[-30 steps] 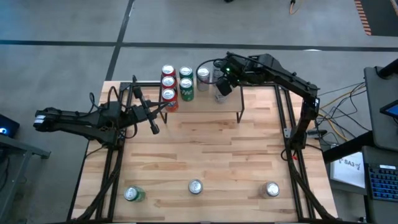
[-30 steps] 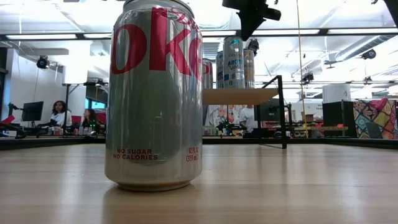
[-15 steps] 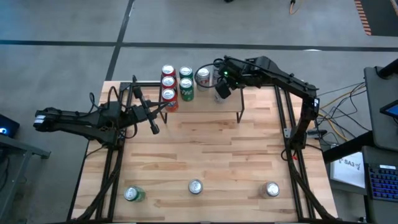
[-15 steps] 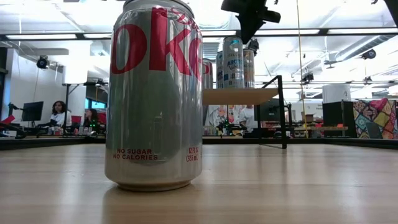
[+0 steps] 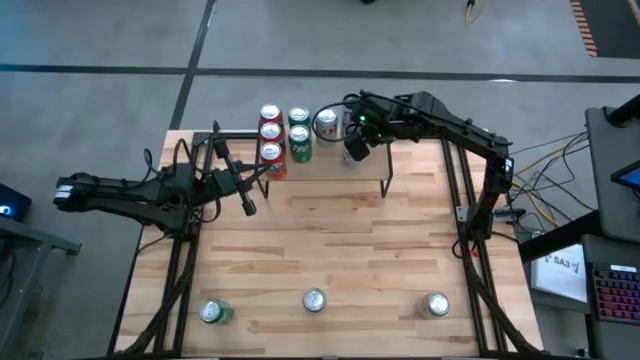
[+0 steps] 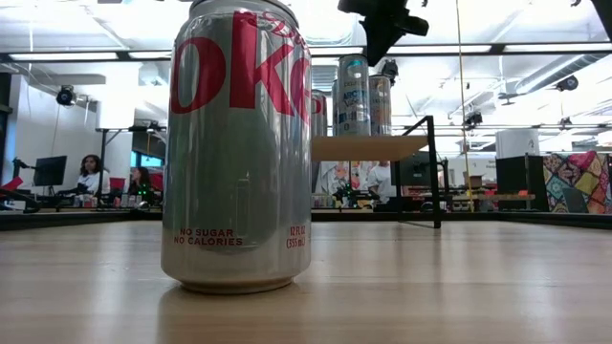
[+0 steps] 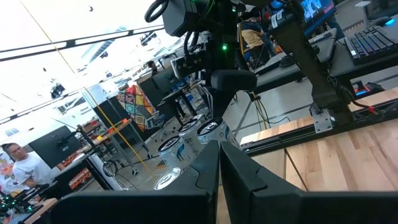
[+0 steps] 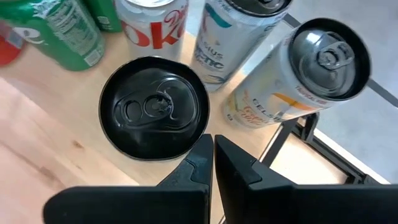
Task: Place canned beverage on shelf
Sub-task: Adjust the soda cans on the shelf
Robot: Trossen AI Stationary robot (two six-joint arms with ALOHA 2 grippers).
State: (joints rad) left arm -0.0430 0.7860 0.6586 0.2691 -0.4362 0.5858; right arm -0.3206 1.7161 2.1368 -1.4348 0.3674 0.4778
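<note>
Right end effector (image 5: 355, 148) hovers fingers together; left end effector (image 5: 250, 207) rests closed, extended.

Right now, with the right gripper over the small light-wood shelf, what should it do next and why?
Probably pull back toward the three cans still off the shelf: the right gripper hangs shut and empty over a black-topped can already standing on the shelf.

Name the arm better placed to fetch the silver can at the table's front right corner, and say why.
Right, likely. The silver can stands on the right arm's side of the table; the right tool hangs shut over the shelf holding nothing, while the left tool sits across the table.
</note>
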